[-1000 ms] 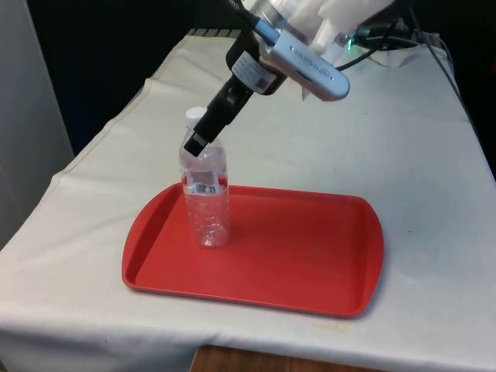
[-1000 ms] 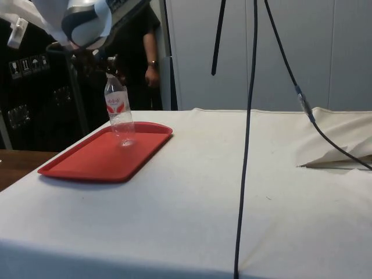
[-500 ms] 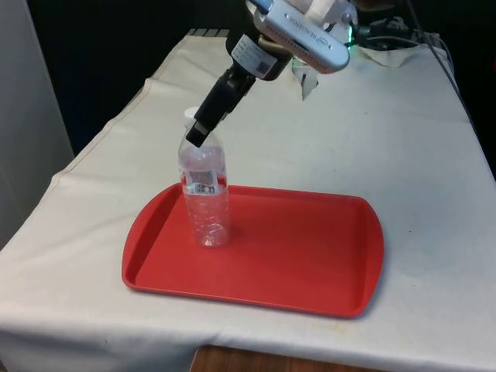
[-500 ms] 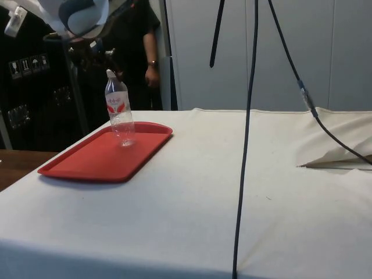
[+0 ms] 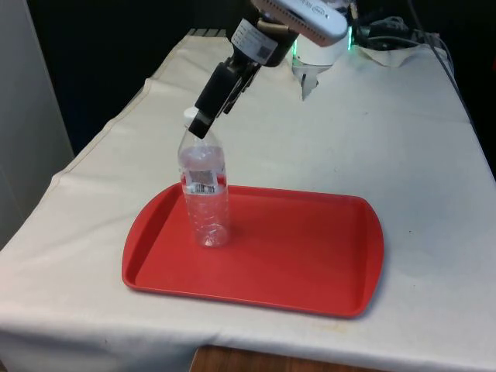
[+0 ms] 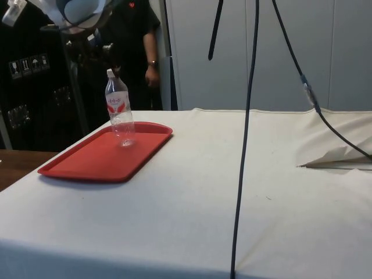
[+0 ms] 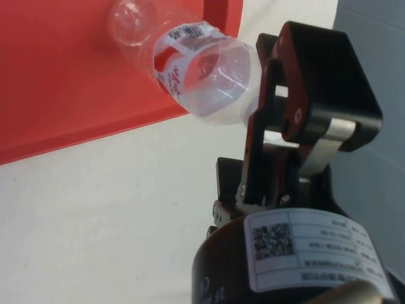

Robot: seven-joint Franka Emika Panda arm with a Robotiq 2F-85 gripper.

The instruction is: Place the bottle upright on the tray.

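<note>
The desk (image 5: 418, 155) lies under a white cloth. On its near half, towards the front view's left, sits a red tray (image 5: 310, 256) with rounded corners and a low raised rim, its long sides running across the desk.

The bottle (image 5: 205, 205) stands upright on the left part of the tray, its base flat on the red floor and a little in from the rim. It is clear plastic with a white cap, and a white and red label is wrapped round its upper body. In the side view it stands free, and its cap is close to the gripper's fingers.

The black gripper (image 5: 200, 125) hangs at a slant just above and beside the bottle's neck. It reaches down from the arm at the top, and its tip overlaps the cap in the front view. It is wide open. In the side view its tip reaches down close beside the cap.

To the right of the bottle the tray floor is bare red.

In the side view a person (image 6: 136, 52) in dark clothes stands beyond the tray. A dark cable (image 6: 247, 145) hangs down in the foreground, further right.
</note>
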